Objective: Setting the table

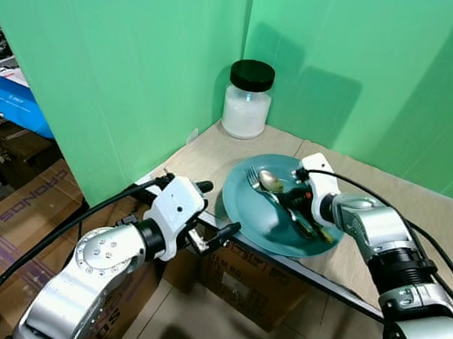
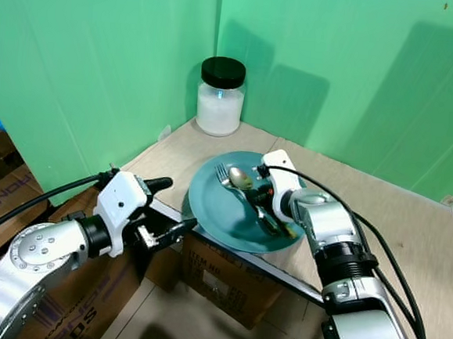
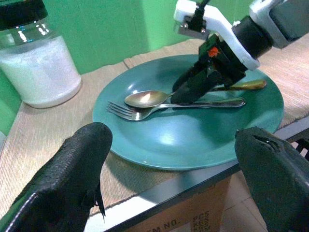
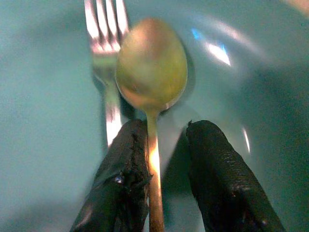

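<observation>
Right gripper (image 4: 161, 174) astride blurry golden spoon (image 4: 152, 63)

The right gripper (image 1: 296, 200) covers the middle of the spoon (image 1: 271, 182) and fork (image 1: 254, 177) handles.

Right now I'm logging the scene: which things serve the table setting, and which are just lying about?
Job:
teal plate
gold spoon, its handle between the right tool's fingers
silver fork
left tool, open near the plate

Lying about:
lidded jar
cardboard boxes

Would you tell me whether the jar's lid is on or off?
On: the black lid sits atop the upright jar of white powder in the table's corner.
</observation>
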Tool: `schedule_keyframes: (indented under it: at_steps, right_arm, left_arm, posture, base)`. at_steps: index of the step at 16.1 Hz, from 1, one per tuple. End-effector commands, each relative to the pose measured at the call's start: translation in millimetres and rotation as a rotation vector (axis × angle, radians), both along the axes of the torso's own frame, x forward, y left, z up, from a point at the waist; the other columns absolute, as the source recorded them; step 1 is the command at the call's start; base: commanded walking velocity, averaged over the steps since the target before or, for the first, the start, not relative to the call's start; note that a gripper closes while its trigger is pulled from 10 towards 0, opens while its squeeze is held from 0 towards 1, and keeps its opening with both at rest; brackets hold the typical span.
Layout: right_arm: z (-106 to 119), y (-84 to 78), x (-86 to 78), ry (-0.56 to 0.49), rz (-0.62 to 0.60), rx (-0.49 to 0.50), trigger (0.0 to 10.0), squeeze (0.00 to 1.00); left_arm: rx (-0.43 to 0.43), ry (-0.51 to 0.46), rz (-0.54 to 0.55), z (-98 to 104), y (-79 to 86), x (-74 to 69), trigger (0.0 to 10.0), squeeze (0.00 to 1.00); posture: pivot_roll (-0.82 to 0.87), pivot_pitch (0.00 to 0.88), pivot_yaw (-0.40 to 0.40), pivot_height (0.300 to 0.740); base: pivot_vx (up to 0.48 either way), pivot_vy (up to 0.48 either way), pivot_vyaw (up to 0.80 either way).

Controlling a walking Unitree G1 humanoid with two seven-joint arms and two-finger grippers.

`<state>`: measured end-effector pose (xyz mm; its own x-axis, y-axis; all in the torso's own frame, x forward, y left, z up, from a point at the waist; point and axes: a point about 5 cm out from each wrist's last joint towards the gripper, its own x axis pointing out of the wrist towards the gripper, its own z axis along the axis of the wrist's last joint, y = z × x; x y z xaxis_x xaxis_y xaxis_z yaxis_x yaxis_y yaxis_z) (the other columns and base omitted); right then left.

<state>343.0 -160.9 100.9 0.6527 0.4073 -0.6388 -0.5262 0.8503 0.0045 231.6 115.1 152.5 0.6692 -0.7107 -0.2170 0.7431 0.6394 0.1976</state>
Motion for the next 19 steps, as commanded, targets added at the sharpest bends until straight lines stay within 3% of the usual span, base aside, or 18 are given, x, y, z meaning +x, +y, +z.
schedule_keyframes:
  at_steps: [1, 4, 6, 7, 14, 19]
  right_arm:
    - [-9, -7.5, -3.5, 0.044, -0.030, -0.028, 10.0, 0.00]
    - [-10, -7.7, -3.1, 0.045, -0.031, -0.029, 10.0, 0.00]
    - [-11, -6.3, -3.2, 0.049, -0.031, -0.016, 0.9, 0.00]
    - [-10, -4.9, -2.8, 0.048, -0.029, -0.006, 0.0, 0.00]
    - [-7, 3.1, 2.2, 0.027, -0.025, 0.026, 0.0, 0.00]
    - [13, 7.1, 10.5, -0.047, -0.028, 0.081, 0.0, 0.00]
  left_arm:
    - [0.007, -0.011, -0.011, 2, -1.0, -0.3, 10.0, 0.29]
    - [0.010, -0.014, -0.014, 3, -0.8, 1.0, 10.0, 0.30]
    - [0.011, -0.016, -0.017, 4, -0.6, 1.1, 10.0, 0.30]
    - [0.010, -0.014, -0.025, 4, -0.7, 0.8, 10.0, 0.29]
    - [0.002, -0.003, -0.055, 7, 3.0, 1.7, 10.0, 0.30]
    - [0.013, -0.024, -0.046, 13, 10.3, 10.0, 10.0, 0.30]
  posture:
    - [-0.09, 0.013, -0.048, 0.740]
    - [-0.09, 0.012, -0.046, 0.740]
    - [-0.09, 0.009, -0.044, 0.740]
    - [-0.09, 0.008, -0.043, 0.740]
    - [-0.06, 0.000, -0.031, 0.740]
    - [-0.05, 0.000, 0.002, 0.740]
  base:
    - [0.000, 0.000, 0.00]
    - [0.000, 0.000, 0.00]
    - [0.000, 0.000, 0.00]
    - [0.000, 0.000, 0.00]
    - [0.000, 0.000, 0.00]
    - [0.000, 0.000, 0.00]
